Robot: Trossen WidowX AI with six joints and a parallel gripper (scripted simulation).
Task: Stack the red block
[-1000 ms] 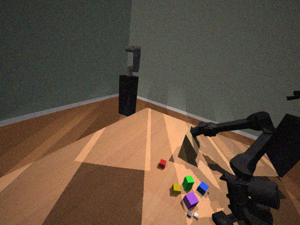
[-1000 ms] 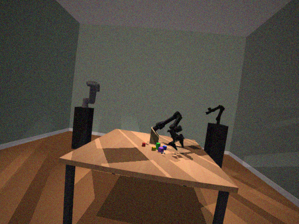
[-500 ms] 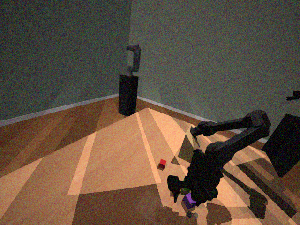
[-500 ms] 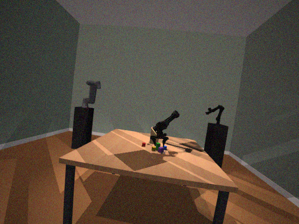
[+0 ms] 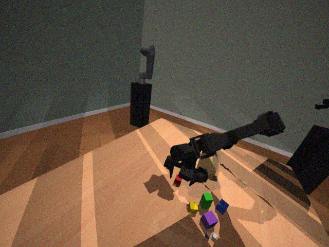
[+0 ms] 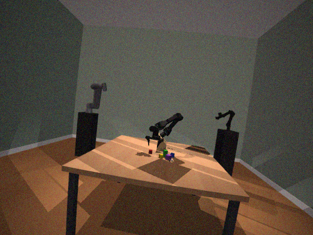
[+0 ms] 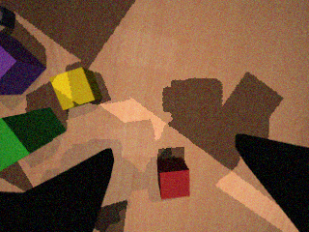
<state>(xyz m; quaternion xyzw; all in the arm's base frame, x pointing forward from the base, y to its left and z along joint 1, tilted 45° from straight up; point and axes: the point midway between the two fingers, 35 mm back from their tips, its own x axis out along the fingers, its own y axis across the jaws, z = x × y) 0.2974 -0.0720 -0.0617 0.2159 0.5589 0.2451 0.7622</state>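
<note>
Spanning most of the exterior view, the bench [image 6: 121, 161] carries all the blocks near its middle, with patches of light and shadow across the wood. Arm [image 5: 225, 137] reaches in from the far right and bends down over the blocks. Pincer [image 5: 180, 175] hangs low above the bench, fingers spread wide, nothing between them; in the wrist view the two dark fingers stand either side of the frame.

Purple block [image 5: 208, 219]: largest of the cluster, near side. Green tower [image 5: 206, 200]: upright, just beyond the purple block, taller than its neighbours. Blue block [image 5: 222, 206]: right of the green tower, close beside it. Yellow block [image 5: 193, 206]: left of the green tower, close beside it, contact not resolvable. Red block [image 5: 177, 180]: sits on the bench, apart from the cluster on its far-left side, under the spread pincer; in the wrist view it lies between the fingers, nearer the left one, touching neither. Two small grey cubes [image 5: 211, 235]: nearest edge of the cluster, side by side.
</note>
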